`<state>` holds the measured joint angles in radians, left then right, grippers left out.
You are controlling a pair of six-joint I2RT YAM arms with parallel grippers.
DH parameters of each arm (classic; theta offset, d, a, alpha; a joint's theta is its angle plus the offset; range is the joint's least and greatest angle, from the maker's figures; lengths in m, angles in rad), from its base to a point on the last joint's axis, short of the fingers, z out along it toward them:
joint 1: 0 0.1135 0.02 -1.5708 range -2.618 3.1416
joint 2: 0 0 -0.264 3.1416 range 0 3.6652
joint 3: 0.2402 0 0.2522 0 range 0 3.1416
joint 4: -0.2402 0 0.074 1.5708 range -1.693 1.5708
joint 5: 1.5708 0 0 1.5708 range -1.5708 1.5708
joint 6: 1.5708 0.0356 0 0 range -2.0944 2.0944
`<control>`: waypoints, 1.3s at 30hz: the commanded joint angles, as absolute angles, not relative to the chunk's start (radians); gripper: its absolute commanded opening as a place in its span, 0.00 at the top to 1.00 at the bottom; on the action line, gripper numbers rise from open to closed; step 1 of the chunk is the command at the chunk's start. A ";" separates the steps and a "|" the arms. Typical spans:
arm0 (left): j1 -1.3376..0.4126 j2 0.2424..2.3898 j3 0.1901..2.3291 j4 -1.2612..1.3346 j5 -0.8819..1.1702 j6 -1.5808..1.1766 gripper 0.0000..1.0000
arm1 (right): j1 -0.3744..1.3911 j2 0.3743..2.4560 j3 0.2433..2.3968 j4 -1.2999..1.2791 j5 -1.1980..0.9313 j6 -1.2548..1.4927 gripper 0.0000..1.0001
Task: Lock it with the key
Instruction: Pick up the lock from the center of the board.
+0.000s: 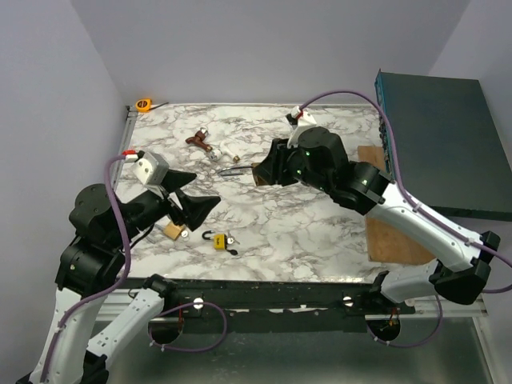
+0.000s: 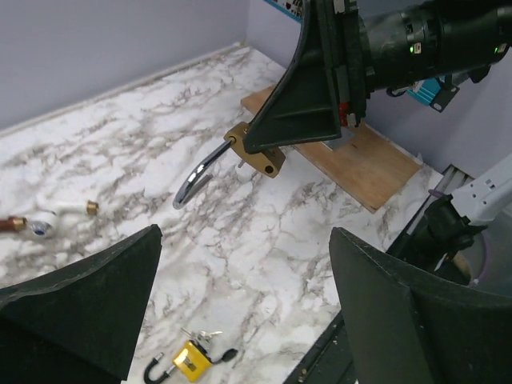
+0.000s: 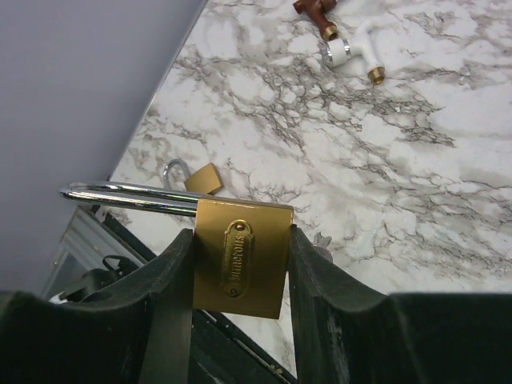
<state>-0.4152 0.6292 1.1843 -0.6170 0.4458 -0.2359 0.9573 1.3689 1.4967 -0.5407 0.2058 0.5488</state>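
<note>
My right gripper [image 1: 258, 173] is shut on a large brass padlock [image 3: 241, 257] and holds it above the table's middle, its long steel shackle [image 3: 128, 196] pointing left and open. The padlock also shows in the left wrist view [image 2: 258, 154]. My left gripper [image 1: 206, 189] is open and empty, hovering over the front left of the table. A yellow padlock [image 1: 218, 241] with an open shackle lies near the front edge with a bunch of keys [image 2: 205, 336] at its body. A small brass padlock [image 1: 172, 231] lies to its left, under my left gripper.
A brown and white tap fitting [image 1: 200, 141] lies at the back left. An orange tape measure [image 1: 144, 104] sits in the far left corner. A wooden board [image 1: 388, 228] lies at the right, and a dark green box [image 1: 440, 136] stands behind it.
</note>
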 commanded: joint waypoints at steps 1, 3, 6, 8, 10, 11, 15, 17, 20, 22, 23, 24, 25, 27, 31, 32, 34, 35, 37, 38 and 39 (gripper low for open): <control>-0.445 0.621 1.210 -0.584 0.477 -0.100 0.17 | 0.960 1.285 1.582 -0.582 0.117 0.510 0.99; -0.460 0.625 1.213 -0.576 0.466 -0.084 0.17 | 0.960 1.276 1.608 -0.613 0.105 0.504 0.99; -0.505 0.661 1.253 -0.605 0.426 -0.044 0.19 | 0.960 1.275 1.640 -0.645 0.077 0.494 0.99; -0.533 0.691 1.282 -0.629 0.387 -0.023 0.21 | 0.959 1.280 1.660 -0.659 0.058 0.487 0.99; -0.557 0.708 1.295 -0.635 0.353 -0.010 0.24 | 0.960 1.284 1.680 -0.671 0.043 0.482 0.99; -0.564 0.709 1.297 -0.631 0.348 -0.007 0.24 | 0.960 1.284 1.685 -0.675 0.040 0.482 0.99; -0.574 0.718 1.299 -0.604 0.359 -0.005 0.28 | 0.959 1.281 1.696 -0.680 0.030 0.481 0.99; -0.576 0.739 1.306 -0.613 0.351 0.030 0.34 | 0.960 1.281 1.703 -0.684 0.029 0.482 0.99; -0.590 0.768 1.328 -0.618 0.332 0.044 0.41 | 0.960 1.284 1.718 -0.696 0.025 0.482 0.99; -0.593 0.787 1.345 -0.614 0.351 0.044 0.44 | 0.961 1.291 1.737 -0.709 0.027 0.481 0.99; -0.594 0.799 1.352 -0.613 0.361 0.044 0.47 | 0.960 1.293 1.748 -0.716 0.030 0.480 0.99; -0.597 0.809 1.360 -0.615 0.368 0.047 0.48 | 0.960 1.296 1.756 -0.721 0.032 0.479 0.99; -0.599 0.820 1.369 -0.624 0.379 0.050 0.48 | 0.960 1.296 1.764 -0.725 0.034 0.479 0.99; -0.608 0.834 1.380 -0.639 0.384 0.055 0.47 | 0.960 1.296 1.780 -0.731 0.035 0.476 0.99; -0.615 0.840 1.373 -0.623 0.370 0.047 0.45 | 0.961 1.303 1.802 -0.742 0.030 0.475 0.99; -0.617 0.842 1.374 -0.616 0.371 0.040 0.45 | 0.960 1.305 1.803 -0.745 0.034 0.474 0.99; -0.617 0.846 1.380 -0.603 0.380 0.021 0.45 | 0.960 1.308 1.803 -0.755 0.050 0.472 0.99; -0.617 0.849 1.383 -0.601 0.382 0.014 0.45 | 0.960 1.308 1.804 -0.758 0.054 0.472 0.99; -0.619 0.857 1.387 -0.594 0.391 0.005 0.45 | 0.960 1.306 1.804 -0.759 0.058 0.472 0.99; -0.620 0.861 1.386 -0.592 0.398 0.005 0.45 | 0.960 1.303 1.804 -0.758 0.059 0.473 0.99; -0.624 0.865 1.388 -0.592 0.405 0.005 0.45 | 0.960 1.301 1.805 -0.758 0.059 0.473 0.99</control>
